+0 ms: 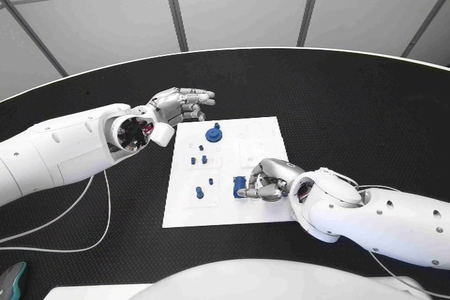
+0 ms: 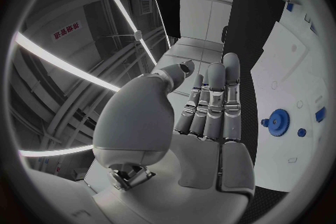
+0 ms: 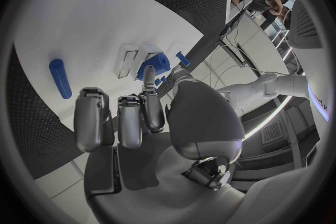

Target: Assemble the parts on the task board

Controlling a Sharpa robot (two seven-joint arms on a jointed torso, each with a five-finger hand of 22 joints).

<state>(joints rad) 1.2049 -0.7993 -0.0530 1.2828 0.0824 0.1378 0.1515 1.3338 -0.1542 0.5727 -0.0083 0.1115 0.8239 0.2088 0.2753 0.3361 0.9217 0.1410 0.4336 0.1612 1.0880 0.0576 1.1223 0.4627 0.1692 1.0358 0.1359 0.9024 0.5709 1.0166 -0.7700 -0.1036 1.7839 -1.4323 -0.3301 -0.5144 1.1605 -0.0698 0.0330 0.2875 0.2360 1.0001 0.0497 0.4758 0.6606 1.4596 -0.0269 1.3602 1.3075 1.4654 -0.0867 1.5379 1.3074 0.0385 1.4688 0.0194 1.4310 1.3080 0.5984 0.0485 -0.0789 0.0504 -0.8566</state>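
Both hands differ — right hand [image 1: 265, 181] grips a blue part [image 1: 238, 186] (on the task board [image 1: 267, 134]), left hand [image 1: 183, 105] empty, fingers extended.

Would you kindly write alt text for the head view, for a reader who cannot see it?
The robot's right hand hovers over the near right part of a white rectangular task board on a black table, fingers at a small blue block. The left hand hovers beyond the board's far left corner, holding nothing; a blue gear and small blue pegs stand on the board.

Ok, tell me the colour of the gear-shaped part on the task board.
Blue. The gear-shaped part shows best in the left wrist view, on the white task board.
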